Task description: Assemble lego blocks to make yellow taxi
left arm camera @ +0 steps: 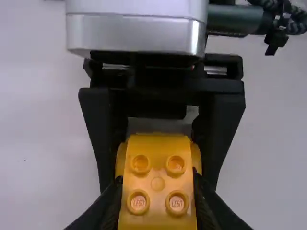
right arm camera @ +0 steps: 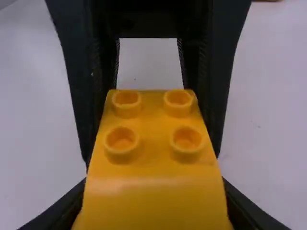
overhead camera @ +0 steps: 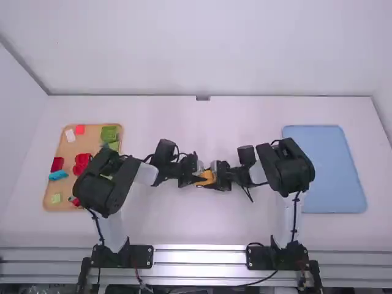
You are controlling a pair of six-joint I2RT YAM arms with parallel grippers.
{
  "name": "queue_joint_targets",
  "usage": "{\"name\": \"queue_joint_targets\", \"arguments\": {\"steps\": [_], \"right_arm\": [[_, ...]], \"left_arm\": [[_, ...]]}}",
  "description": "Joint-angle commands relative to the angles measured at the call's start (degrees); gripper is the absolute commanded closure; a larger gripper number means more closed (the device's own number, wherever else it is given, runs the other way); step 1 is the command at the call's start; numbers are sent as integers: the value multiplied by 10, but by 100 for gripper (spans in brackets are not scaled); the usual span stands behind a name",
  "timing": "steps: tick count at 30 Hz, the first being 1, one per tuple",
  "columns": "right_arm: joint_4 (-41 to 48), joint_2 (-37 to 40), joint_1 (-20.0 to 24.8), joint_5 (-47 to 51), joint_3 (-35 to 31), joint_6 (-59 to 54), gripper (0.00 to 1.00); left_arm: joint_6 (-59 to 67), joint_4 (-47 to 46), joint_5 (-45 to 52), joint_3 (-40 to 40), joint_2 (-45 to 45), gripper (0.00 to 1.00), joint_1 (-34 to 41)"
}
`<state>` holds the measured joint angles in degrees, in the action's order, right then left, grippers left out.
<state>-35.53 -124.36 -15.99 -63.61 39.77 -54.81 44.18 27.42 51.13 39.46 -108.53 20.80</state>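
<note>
With arms reaching inward over the table (overhead camera: 202,226), the left gripper (overhead camera: 201,179) and right gripper (overhead camera: 213,180) meet, each closed on the yellow block (overhead camera: 207,177), its long axis running between them, studs (left arm camera: 140,164) clear in both wrist views, the blue tray (overhead camera: 331,165) in the high view.

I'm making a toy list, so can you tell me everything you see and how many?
Yellow piece: one, maybe several joined, yellow, mid-table
Tan tray: one, tan, left side
Red blocks: at least three, red, tan tray
Green blocks: at least two, green, tan tray
Light-blue block: one, tan tray
White block: one, white, tan tray
Blue tray: one, blue, right side
Table: one, white, underneath
Arms: two, white and black, over table
End effectors: two, black, gripping yellow piece
</note>
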Motion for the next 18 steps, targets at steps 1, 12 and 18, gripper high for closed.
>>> {"name": "queue_joint_targets", "arguments": {"steps": [1,12,18], "right_arm": [[1,-8,-10,19,4,6,66],[-1,-8,-6,20,3,6,66],[-1,-8,-6,19,3,10,65]], "left_arm": [[2,-18,-89,-17,-19,97,55],[5,-138,-194,28,-18,93,88],[2,-123,-161,37,-8,53,84]]}}
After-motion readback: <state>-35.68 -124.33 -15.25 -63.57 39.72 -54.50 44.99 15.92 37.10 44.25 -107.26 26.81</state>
